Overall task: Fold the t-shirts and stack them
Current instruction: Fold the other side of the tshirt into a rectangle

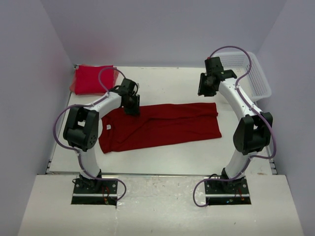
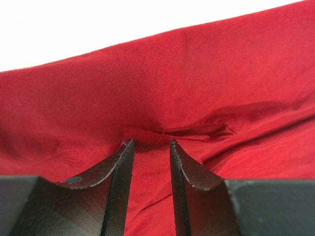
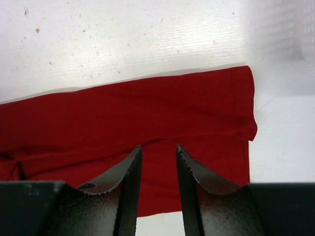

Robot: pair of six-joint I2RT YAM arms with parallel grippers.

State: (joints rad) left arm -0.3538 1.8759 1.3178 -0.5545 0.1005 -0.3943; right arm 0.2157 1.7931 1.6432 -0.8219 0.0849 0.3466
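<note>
**Bases near, 2 grippers over a half-folded crimson shirt**

From above, both arm bases (image 1: 96, 187) are bolted at the near edge of the white table (image 1: 167, 83). Beyond them the crimson t-shirt (image 1: 162, 125) lies flat across the middle. It is already narrowed to a long band running left to right, with its white label (image 1: 107, 127) at the left end. The left gripper (image 1: 132, 108) is down at the shirt's far edge near the left end. The right gripper (image 1: 206, 87) hovers just beyond the far right corner. A bright red t-shirt (image 1: 93, 78) lies folded in the far left corner, and the white basket (image 1: 258, 73) sits far right. Pale bare walls (image 1: 162, 29) close in on 3 sides.

On the left wrist, the left gripper (image 2: 151, 143) has its jaws a little apart, tips right at a small raised ridge (image 2: 197, 132) of cloth, with nothing clamped.

On the right wrist, the right gripper (image 3: 158, 147) also has its jaws apart, above the shirt's right end beside the hem (image 3: 250, 103), holding nothing.

The next fold probably needs both grippers to pinch the same far edge through every layer. They should then lift together and keep the band taut so it lands square. The table looks smooth, so loose cloth may slide. The basket crowds the right arm, so a low lift seems safer.
</note>
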